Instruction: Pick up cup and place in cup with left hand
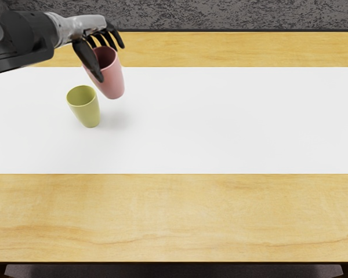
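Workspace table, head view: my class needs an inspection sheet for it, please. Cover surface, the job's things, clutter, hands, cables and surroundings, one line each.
Surface: light wood table with a white band running across it.
Job's things: pink cup off the surface, its shadow falling on the white band; yellow-green cup standing upright on the band, mouth up.
Clutter: nothing seen.
Hands: left hand grasps the pink cup near its rim; right not in view.
Cables: nothing seen.
Surroundings: dark speckled surface beyond the far edge.
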Robot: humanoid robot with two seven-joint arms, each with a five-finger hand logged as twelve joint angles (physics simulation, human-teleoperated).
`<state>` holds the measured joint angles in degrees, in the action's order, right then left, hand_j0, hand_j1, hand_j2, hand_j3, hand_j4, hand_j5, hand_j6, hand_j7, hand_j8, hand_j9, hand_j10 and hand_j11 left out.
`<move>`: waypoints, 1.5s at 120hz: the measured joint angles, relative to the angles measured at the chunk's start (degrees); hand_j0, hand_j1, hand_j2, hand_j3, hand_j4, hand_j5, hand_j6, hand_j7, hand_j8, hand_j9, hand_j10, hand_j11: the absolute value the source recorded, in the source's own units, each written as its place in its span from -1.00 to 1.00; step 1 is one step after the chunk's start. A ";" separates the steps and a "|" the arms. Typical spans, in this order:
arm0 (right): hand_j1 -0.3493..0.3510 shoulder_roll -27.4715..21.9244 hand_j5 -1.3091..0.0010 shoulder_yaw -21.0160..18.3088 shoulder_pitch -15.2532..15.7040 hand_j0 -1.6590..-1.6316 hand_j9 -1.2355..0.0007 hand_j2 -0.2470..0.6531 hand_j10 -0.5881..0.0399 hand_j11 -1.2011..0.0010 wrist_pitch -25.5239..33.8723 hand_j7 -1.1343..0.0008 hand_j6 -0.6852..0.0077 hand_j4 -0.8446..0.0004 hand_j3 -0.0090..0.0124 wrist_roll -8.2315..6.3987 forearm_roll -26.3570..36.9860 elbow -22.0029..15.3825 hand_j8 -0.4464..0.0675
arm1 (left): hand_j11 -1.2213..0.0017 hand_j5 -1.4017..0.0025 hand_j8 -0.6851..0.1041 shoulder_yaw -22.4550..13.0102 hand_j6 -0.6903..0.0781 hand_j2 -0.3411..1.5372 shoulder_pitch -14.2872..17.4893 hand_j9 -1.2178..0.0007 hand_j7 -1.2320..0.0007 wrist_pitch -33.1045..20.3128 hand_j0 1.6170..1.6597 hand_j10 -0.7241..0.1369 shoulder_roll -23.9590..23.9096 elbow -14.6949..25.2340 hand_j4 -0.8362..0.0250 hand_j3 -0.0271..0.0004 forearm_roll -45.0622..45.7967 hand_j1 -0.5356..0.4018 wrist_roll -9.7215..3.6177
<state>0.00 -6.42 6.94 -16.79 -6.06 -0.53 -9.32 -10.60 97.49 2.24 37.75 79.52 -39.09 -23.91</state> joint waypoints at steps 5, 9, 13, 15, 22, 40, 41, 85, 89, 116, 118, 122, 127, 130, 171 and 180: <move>-0.96 0.00 0.98 0.00 0.00 -0.93 0.97 -0.46 0.84 0.97 0.00 0.97 0.95 0.97 -0.16 0.00 0.00 0.00 0.69 | 0.06 0.17 -0.15 -0.01 -0.33 -0.41 -0.06 0.07 0.06 -0.23 0.92 -0.30 0.41 -0.11 -0.06 0.97 -0.47 -0.14 0.01; -0.96 0.00 0.98 0.00 0.00 -0.93 0.97 -0.46 0.84 0.97 0.00 0.97 0.95 0.97 -0.16 0.00 0.00 0.00 0.69 | 0.06 0.17 -0.15 -0.02 -0.33 -0.40 -0.11 0.07 0.06 -0.51 0.92 -0.31 0.68 -0.18 -0.06 0.97 -0.93 -0.14 0.02; -0.96 0.00 0.98 0.00 0.00 -0.93 0.97 -0.46 0.84 0.97 0.00 0.97 0.95 0.97 -0.16 0.00 0.00 0.00 0.69 | 0.06 0.17 -0.15 -0.03 -0.33 -0.39 -0.11 0.07 0.06 -0.72 0.92 -0.32 0.96 -0.30 -0.07 0.97 -1.29 -0.14 0.04; -0.96 0.00 0.98 0.00 0.00 -0.93 0.97 -0.46 0.84 0.97 0.00 0.97 0.95 0.97 -0.16 0.00 0.00 0.00 0.69 | 0.06 0.18 -0.15 -0.03 -0.33 -0.39 -0.15 0.07 0.06 -0.82 0.92 -0.32 0.99 -0.37 -0.07 0.97 -1.47 -0.14 0.05; -0.96 0.00 0.98 0.00 0.00 -0.93 0.97 -0.46 0.84 0.97 0.00 0.97 0.95 0.97 -0.16 0.00 0.00 0.00 0.69 | 0.06 0.18 -0.16 -0.03 -0.34 -0.39 -0.76 0.07 0.07 -1.29 0.92 -0.30 1.01 -0.64 -0.08 0.97 -1.98 -0.15 0.07; -0.96 0.00 0.98 0.00 0.00 -0.93 0.97 -0.46 0.84 0.97 0.00 0.97 0.95 0.97 -0.16 0.00 0.00 0.00 0.69 | 0.06 0.17 -0.18 -0.05 -0.32 -0.38 -1.52 0.07 0.06 -2.65 0.92 -0.32 1.62 -1.23 -0.06 0.97 -3.14 -0.14 0.14; -0.96 0.00 0.98 0.00 0.00 -0.93 0.97 -0.46 0.84 0.97 0.00 0.97 0.95 0.97 -0.16 0.00 0.00 0.00 0.69 | 0.06 0.17 -0.18 -0.05 -0.33 -0.38 -1.52 0.07 0.06 -2.73 0.92 -0.32 1.67 -1.24 -0.06 0.97 -3.24 -0.14 0.14; -0.96 0.00 0.98 0.02 0.00 -0.93 0.97 -0.46 0.84 0.97 0.00 0.97 0.95 0.97 -0.16 0.00 0.00 0.00 0.69 | 0.07 0.18 -0.17 -0.05 -0.34 -0.37 -2.99 0.07 0.07 -3.77 0.92 -0.33 3.16 -2.71 -0.07 0.97 -5.01 -0.15 0.42; -0.96 0.00 0.98 0.02 0.00 -0.93 0.97 -0.46 0.84 0.97 0.00 0.97 0.95 0.97 -0.16 0.00 0.00 0.00 0.69 | 0.07 0.18 -0.18 -0.05 -0.34 -0.36 -3.01 0.07 0.07 -3.77 0.92 -0.33 3.35 -2.74 -0.07 0.97 -5.05 -0.15 0.43; -0.96 0.00 0.98 0.00 0.00 -0.93 0.97 -0.46 0.84 0.97 0.00 0.97 0.95 0.97 -0.16 0.00 0.00 0.00 0.69 | 0.07 0.18 -0.19 -0.06 -0.34 -0.35 -3.54 0.07 0.07 -3.73 0.92 -0.32 3.82 -2.78 -0.07 0.97 -5.12 -0.15 0.53; -0.96 0.00 0.98 0.00 0.00 -0.93 0.97 -0.46 0.84 0.97 0.00 0.97 0.95 0.97 -0.16 0.00 0.00 0.00 0.69 | 0.07 0.18 -0.19 -0.06 -0.34 -0.35 -3.54 0.07 0.07 -3.73 0.92 -0.32 3.82 -2.78 -0.07 0.97 -5.12 -0.15 0.53; -0.96 0.00 0.98 0.00 0.00 -0.93 0.97 -0.46 0.84 0.97 0.00 0.97 0.95 0.97 -0.16 0.00 0.00 0.00 0.69 | 0.07 0.18 -0.19 -0.05 -0.34 -0.35 -3.54 0.07 0.07 -3.74 0.92 -0.33 3.82 -2.78 -0.07 0.97 -5.13 -0.15 0.55; -0.96 0.00 0.98 0.00 0.00 -0.93 0.97 -0.46 0.84 0.97 0.00 0.97 0.95 0.97 -0.16 0.00 0.00 0.00 0.69 | 0.07 0.18 -0.18 -0.02 -0.34 -0.35 -3.57 0.07 0.07 -3.74 0.93 -0.33 3.82 -2.76 -0.07 0.97 -5.12 -0.16 0.56; -0.96 0.00 0.98 0.00 0.00 -0.93 0.97 -0.46 0.84 0.97 0.00 0.97 0.95 0.97 -0.16 0.00 0.00 0.00 0.69 | 0.07 0.18 -0.19 -0.01 -0.34 -0.35 -3.56 0.07 0.07 -3.73 0.92 -0.33 3.82 -2.74 -0.07 0.97 -5.11 -0.16 0.57; -0.96 0.00 0.98 0.01 0.00 -0.93 0.97 -0.46 0.84 0.97 0.00 0.97 0.95 0.97 -0.16 0.00 0.00 0.00 0.69 | 0.07 0.18 -0.18 0.15 -0.34 -0.39 -3.54 0.07 0.07 -3.67 0.92 -0.33 6.11 -1.84 -0.07 0.97 -5.04 -0.13 0.76; -0.96 0.00 0.98 0.00 0.00 -0.93 0.97 -0.46 0.84 0.97 0.00 0.97 0.95 0.97 -0.16 0.00 0.00 0.00 0.69 | 0.07 0.18 -0.17 0.16 -0.33 -0.39 -3.54 0.07 0.07 -3.65 0.92 -0.33 6.15 -1.74 -0.07 0.97 -5.04 -0.13 0.78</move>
<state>0.00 -6.41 6.94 -16.79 -6.06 -0.53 -9.32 -10.44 93.95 -1.41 43.90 77.77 -44.13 -23.13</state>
